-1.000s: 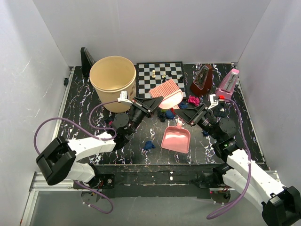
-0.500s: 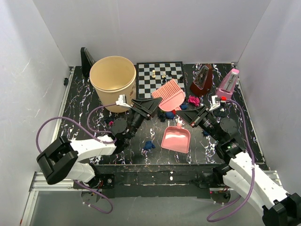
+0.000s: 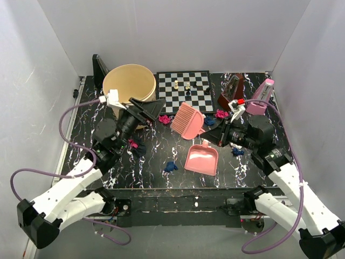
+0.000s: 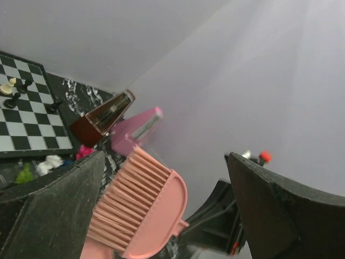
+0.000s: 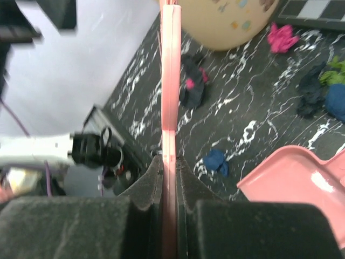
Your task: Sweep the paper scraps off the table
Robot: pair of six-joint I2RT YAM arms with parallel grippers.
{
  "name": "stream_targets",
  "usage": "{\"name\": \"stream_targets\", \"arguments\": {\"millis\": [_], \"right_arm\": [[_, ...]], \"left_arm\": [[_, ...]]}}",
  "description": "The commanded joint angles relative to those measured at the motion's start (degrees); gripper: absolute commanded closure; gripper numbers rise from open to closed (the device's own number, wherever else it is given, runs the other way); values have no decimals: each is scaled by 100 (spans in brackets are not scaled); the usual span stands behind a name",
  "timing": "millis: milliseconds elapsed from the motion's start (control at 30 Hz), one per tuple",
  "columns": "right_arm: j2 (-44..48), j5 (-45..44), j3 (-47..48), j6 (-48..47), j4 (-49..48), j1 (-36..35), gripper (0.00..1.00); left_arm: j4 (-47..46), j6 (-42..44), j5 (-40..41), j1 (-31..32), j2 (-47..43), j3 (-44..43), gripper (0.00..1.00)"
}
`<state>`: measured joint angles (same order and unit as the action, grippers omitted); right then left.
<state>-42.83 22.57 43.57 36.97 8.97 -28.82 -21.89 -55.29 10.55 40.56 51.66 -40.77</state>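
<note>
My right gripper (image 3: pixel 213 135) is shut on the handle of a pink hand brush (image 3: pixel 186 121), held above the table (image 3: pixel 156 156) with the bristles pointing up-left. In the right wrist view the brush (image 5: pixel 171 81) runs edge-on, pinched between the fingers (image 5: pixel 148 181). My left gripper (image 3: pixel 153 108) stands open and empty by the bucket; its wrist view shows the brush (image 4: pixel 140 205) a little way off. Paper scraps lie scattered: blue (image 3: pixel 171 167), magenta (image 3: pixel 164 119), magenta (image 3: pixel 221 114), blue (image 3: pixel 237 151), and a dark one (image 3: pixel 135 145).
A pink dustpan (image 3: pixel 202 158) lies on the table below the brush. A tan bucket (image 3: pixel 129 86) stands at the back left. A chessboard (image 3: pixel 184 89) with small pieces lies at the back. Two metronomes, brown (image 3: pixel 232 91) and pink (image 3: pixel 260 96), stand at the back right.
The left gripper has opened, let go of the brush and drawn back left toward the bucket. The right gripper has shut on the brush handle and now holds it alone.
</note>
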Motion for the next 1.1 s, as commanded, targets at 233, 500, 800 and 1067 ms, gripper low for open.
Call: {"name": "stream_targets", "arguments": {"millis": [233,500,800,1067], "right_arm": [[-779,2542,995,-1578,1440,-53,99],[-1105,2665,1215,-1737,1529,-273,99],[-921,2244,1084,-1667,1047,-291,99],[-894,2032,1039,-1579,878,-291,99]], "left_arm": [[3603,3663,-3901,-162,986,-2356,2],[4359,4377,-5141,-171,2338,-3410,7],[4369,4298,-6213,-197,2788,-3569,46],[4237,4237,-6407,-311,2437,-3227,100]]}}
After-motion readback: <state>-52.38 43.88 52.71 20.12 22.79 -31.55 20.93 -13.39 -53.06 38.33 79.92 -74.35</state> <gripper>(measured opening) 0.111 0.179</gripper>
